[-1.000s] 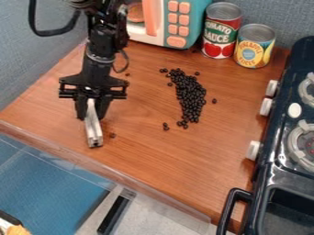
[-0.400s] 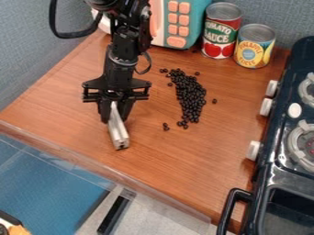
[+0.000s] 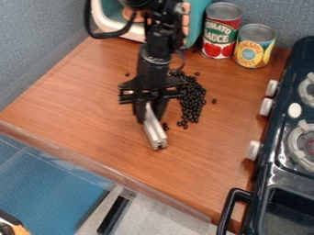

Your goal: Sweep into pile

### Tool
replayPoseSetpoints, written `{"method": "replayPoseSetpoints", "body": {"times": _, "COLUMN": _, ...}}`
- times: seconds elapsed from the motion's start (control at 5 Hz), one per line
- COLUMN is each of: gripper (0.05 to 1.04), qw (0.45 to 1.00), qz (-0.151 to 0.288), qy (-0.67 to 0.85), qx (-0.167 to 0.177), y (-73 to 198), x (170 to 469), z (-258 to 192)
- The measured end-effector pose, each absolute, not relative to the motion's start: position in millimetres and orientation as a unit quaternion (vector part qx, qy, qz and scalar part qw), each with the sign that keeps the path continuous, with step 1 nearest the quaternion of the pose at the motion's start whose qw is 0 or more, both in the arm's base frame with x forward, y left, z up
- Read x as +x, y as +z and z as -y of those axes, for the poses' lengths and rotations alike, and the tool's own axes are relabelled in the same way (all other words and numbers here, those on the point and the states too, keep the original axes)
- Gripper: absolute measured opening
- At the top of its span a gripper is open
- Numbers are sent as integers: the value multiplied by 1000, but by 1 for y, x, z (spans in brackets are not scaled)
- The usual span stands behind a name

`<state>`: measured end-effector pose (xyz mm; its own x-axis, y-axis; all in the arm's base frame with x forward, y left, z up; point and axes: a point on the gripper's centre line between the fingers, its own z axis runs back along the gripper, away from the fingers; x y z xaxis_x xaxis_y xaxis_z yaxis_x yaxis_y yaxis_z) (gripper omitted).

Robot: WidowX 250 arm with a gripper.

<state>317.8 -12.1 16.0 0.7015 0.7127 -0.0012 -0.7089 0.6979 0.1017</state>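
In the camera view, a red can [image 3: 222, 34] and yellow can [image 3: 254, 48] are stood near the stove [image 3: 266, 147]. On the wooden counter [image 3: 80, 101], black beans [image 3: 193, 98] are loosely heaped beside the gripper [image 3: 149, 120], a silvery bar [image 3: 155, 133] being pinched between its jaws.

Arm [image 3: 153, 66] downward, jaws tight.

The arm [image 3: 153, 64] hides part of the microwave [image 3: 199, 16] and beans [image 3: 193, 98] from us. The right edge crops the stove [image 3: 277, 128]; we cannot identify the cropped lower-left object [image 3: 11, 225].
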Motion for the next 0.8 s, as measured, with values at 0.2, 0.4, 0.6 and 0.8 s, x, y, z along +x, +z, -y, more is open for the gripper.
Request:
{"method": "replayPoseSetpoints", "body": {"times": 0.2, "gripper": 354, "qw": 915, "qz": -28, "qy": 401, "qx": 38, "y": 16, "x": 325, "z": 22}}
{"method": "replayPoseSetpoints", "body": {"times": 0.4, "gripper": 354, "qw": 916, "qz": -30, "qy": 400, "qx": 26, "y": 17, "x": 333, "z": 36}}
{"method": "replayPoseSetpoints", "body": {"times": 0.6, "gripper": 354, "qw": 912, "qz": -28, "qy": 408, "qx": 17, "y": 19, "x": 339, "z": 42}}
{"method": "replayPoseSetpoints", "body": {"times": 0.8, "gripper": 354, "qw": 915, "qz": -38, "qy": 401, "qx": 19, "y": 23, "x": 336, "z": 44}}
